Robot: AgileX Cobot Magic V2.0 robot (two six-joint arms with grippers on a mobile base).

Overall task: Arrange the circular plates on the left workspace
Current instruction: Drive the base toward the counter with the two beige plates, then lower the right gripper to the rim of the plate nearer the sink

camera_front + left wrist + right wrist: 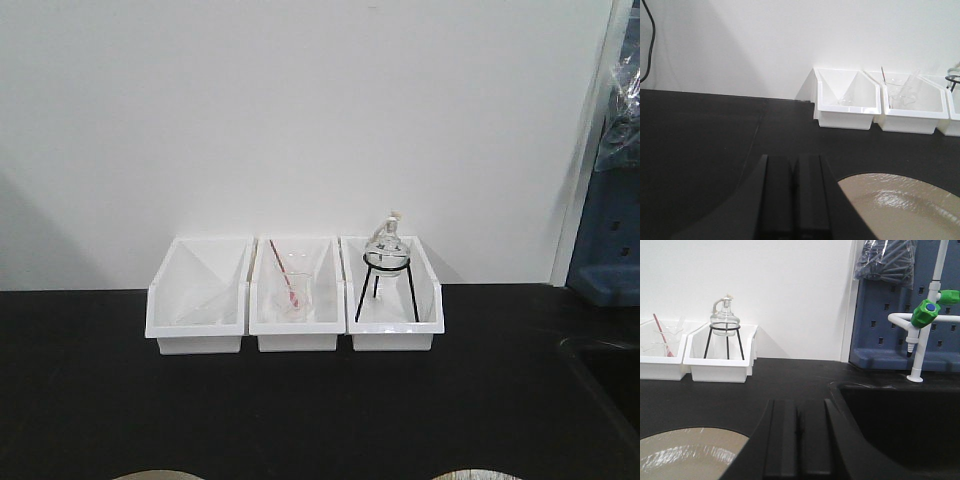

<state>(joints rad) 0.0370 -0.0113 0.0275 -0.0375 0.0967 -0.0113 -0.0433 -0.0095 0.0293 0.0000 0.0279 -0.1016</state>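
glossy tan plates (pixel 900 205), matte black countertop (pixel 300 400)

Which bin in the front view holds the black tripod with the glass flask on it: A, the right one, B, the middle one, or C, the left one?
A: the tripod carrying the flask stands inside the right bin.
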